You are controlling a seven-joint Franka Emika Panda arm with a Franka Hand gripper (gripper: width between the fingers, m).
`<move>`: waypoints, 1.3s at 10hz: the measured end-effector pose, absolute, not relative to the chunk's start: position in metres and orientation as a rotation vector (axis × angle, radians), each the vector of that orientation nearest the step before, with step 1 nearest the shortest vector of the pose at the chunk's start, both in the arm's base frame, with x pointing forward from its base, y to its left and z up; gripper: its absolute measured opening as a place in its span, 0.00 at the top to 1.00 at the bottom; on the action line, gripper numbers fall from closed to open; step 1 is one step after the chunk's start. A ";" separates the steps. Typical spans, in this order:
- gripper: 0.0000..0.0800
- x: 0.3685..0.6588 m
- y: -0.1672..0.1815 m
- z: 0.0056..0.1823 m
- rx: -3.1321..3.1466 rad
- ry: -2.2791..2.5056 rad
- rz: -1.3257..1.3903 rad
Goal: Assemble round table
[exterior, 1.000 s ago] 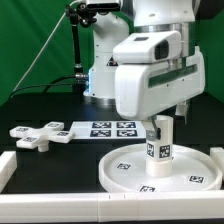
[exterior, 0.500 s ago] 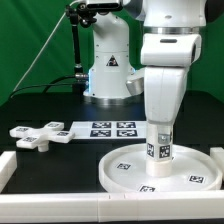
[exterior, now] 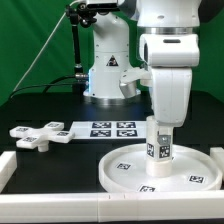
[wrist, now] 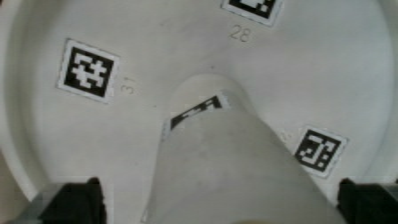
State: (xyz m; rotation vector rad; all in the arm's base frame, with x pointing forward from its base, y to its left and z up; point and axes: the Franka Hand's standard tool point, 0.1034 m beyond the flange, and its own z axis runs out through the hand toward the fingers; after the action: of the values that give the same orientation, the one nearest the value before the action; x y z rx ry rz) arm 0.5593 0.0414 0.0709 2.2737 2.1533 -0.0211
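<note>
The white Panda arm hangs straight down, its gripper (exterior: 161,126) spread open astride the short white plastic cylinder post (exterior: 160,143). The post stands upright at the centre of the large rimmed white disc (exterior: 186,162). The white cross-shaped piece (exterior: 38,133) lies at the disc's nine o'clock, the marker board (exterior: 105,129) at eleven.

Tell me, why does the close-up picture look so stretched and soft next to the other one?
Wrist view: the lens is very close to the post, so it looms wide and slightly soft, though the tags on the disc are readable. Exterior view: farther off, evenly lit, white parts crisp against the dark table.
</note>
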 end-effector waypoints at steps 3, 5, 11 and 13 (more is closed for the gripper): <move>0.35 0.559 0.041 0.071 2.278 2.149 -0.022; 0.49 0.559 0.040 0.071 2.288 2.138 -0.022; 0.49 0.563 0.043 0.071 2.675 1.638 -0.030; 0.49 0.563 0.043 0.071 2.806 1.402 -0.030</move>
State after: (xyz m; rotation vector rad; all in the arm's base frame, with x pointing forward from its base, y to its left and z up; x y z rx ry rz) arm 0.5632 0.0432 0.0707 2.8062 1.4016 -0.0305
